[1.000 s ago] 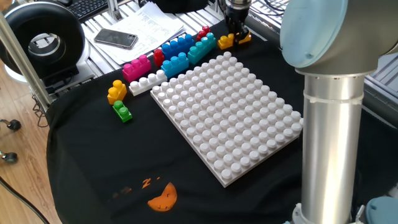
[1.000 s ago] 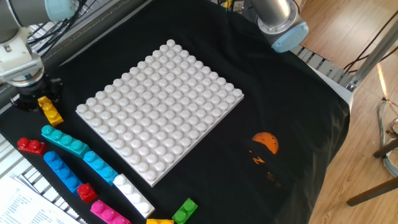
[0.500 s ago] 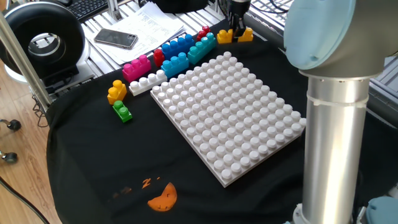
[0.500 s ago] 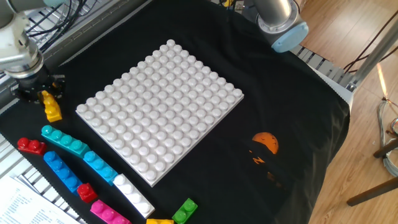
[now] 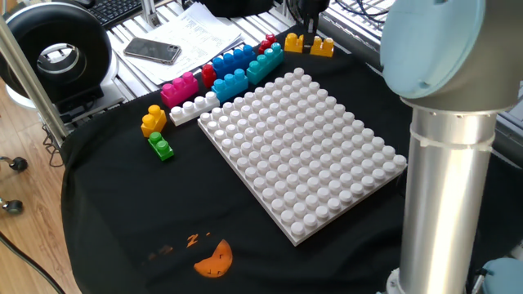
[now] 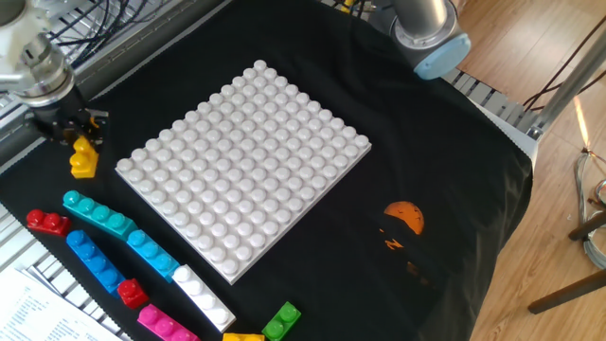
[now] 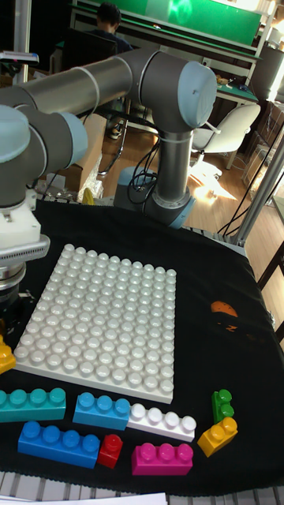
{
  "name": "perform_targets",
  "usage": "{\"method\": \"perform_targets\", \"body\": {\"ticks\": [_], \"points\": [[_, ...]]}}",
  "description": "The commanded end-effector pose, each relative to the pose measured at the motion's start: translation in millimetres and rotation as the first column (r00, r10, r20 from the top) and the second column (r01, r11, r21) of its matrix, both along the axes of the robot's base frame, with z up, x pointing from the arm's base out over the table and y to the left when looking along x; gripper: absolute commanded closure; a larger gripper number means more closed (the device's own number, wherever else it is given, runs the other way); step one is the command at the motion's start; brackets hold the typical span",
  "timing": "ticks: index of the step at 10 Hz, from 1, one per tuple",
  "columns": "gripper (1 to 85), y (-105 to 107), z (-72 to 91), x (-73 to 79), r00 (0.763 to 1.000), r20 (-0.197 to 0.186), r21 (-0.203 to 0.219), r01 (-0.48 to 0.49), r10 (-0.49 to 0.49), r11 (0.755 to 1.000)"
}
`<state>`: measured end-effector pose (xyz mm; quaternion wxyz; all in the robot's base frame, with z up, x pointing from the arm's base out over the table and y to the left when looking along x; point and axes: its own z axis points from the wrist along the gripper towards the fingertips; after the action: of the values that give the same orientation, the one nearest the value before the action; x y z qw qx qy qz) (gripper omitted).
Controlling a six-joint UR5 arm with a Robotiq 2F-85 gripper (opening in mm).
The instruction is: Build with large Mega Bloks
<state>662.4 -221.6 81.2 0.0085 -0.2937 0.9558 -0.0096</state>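
My gripper (image 5: 309,34) is shut on the long orange-yellow brick (image 5: 309,45), which it holds just above the black cloth at the far corner of the white studded baseplate (image 5: 298,147). In the other fixed view the brick (image 6: 83,158) hangs under the gripper (image 6: 72,135), left of the baseplate (image 6: 241,161). The tall fixed view shows only the brick's end (image 7: 4,355) at the left edge. Loose bricks lie in a row beside the plate: cyan (image 5: 264,61), blue (image 5: 233,59), pink (image 5: 180,88), white (image 5: 194,108), red (image 5: 267,42), a small orange-yellow one (image 5: 153,120) and a green one (image 5: 161,147).
The arm's thick grey column (image 5: 449,163) stands at the near right of the baseplate. A phone (image 5: 153,51), papers and a round black device (image 5: 53,53) lie beyond the cloth's far left edge. An orange patch (image 5: 214,260) marks the cloth near the front.
The gripper has risen with the long orange-yellow brick, which has left the cloth and shifted slightly toward the baseplate's corner. The other bricks have not moved.
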Motion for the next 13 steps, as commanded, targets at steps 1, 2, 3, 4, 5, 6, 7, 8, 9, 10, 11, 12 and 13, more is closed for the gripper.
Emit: {"method": "perform_targets", "body": {"ticks": [1, 2, 3, 4, 5, 6, 7, 8, 9, 10, 11, 12, 13], "points": [[69.0, 9, 12.9, -1.0, 0.946, 0.063, -0.003, 0.317, -0.317, 0.948], [75.7, 17, 13.0, 0.8, 0.905, 0.056, 0.042, 0.421, -0.422, 0.906], [75.7, 28, 13.5, 1.8, 0.865, 0.025, 0.102, 0.496, -0.501, 0.862], [71.3, 33, 15.5, 4.0, 0.847, 0.025, 0.127, 0.524, -0.531, 0.842], [70.7, 38, 15.2, 3.5, 0.828, 0.019, 0.132, 0.554, -0.561, 0.822], [71.3, 47, 15.2, 1.4, 0.801, -0.002, 0.150, 0.592, -0.599, 0.792], [73.0, 55, 11.3, -1.1, 0.771, -0.038, 0.158, 0.632, -0.635, 0.759], [73.3, 59, 9.4, -5.8, 0.758, -0.061, 0.158, 0.650, -0.649, 0.744], [73.7, 59, 5.7, -14.1, 0.745, -0.072, 0.130, 0.666, -0.663, 0.735], [74.3, 57, -1.5, -20.7, 0.741, -0.056, 0.095, 0.671, -0.669, 0.735], [76.0, 57, -9.2, -26.0, 0.747, -0.042, 0.085, 0.664, -0.663, 0.743], [76.0, 58, -12.9, -28.7, 0.758, -0.038, 0.090, 0.651, -0.651, 0.754], [75.7, 59, -15.1, -34.1, 0.774, -0.044, 0.084, 0.633, -0.632, 0.770]]}}
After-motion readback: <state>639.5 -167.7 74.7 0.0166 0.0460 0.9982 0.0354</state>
